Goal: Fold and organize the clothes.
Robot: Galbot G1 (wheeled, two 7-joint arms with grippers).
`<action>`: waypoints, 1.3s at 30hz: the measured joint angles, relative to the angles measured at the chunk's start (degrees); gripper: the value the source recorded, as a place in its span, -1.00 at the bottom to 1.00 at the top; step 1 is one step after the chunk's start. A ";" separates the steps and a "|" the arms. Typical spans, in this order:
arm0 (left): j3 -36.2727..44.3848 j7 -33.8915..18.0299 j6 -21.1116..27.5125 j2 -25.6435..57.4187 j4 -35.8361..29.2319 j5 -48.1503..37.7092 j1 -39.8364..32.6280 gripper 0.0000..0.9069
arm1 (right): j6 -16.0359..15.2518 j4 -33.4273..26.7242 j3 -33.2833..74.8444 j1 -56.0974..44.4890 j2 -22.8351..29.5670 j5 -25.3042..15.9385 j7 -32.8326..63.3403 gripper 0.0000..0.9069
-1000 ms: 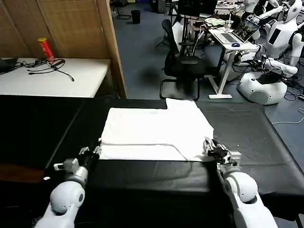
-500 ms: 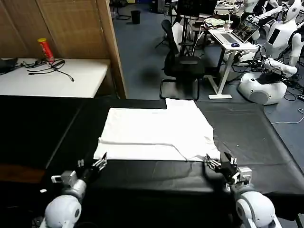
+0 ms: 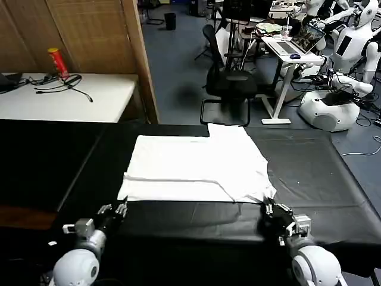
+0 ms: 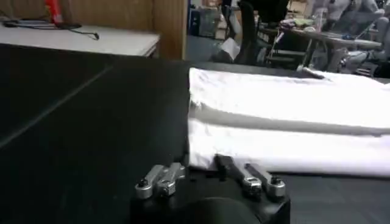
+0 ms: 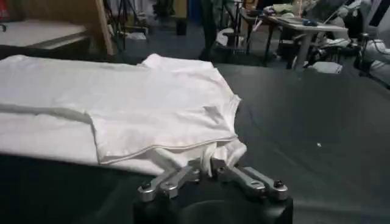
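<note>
Scanning left to right, head view.
Left tool [image 3: 117, 210]: fingers spread, grasping nothing, low over the black surface [image 3: 321, 173] just short of the shirt's near left corner; wrist view confirms a gap between its fingers [image 4: 167, 178].
Shirt [image 3: 196, 164]: white, partly folded, flat on the middle of the surface, a fold ridge running across its near part.
Right tool [image 3: 269, 208]: at the shirt's near right corner; fingers close together, pinching the cloth.
</note>
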 joint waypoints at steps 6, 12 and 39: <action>0.09 -2.09 1.75 2.46 -4.88 -0.09 3.77 -1.00 | -3.34 3.94 1.21 -4.34 -1.59 0.28 2.08 -0.85; -1.04 -2.89 3.07 4.41 -9.19 -0.06 7.75 -1.00 | -6.74 7.37 2.62 -8.34 -1.67 0.25 2.96 -0.85; -10.73 -3.42 8.41 4.52 -20.71 -2.18 17.16 0.94 | -6.13 17.95 7.63 -9.89 -3.50 5.56 1.26 0.94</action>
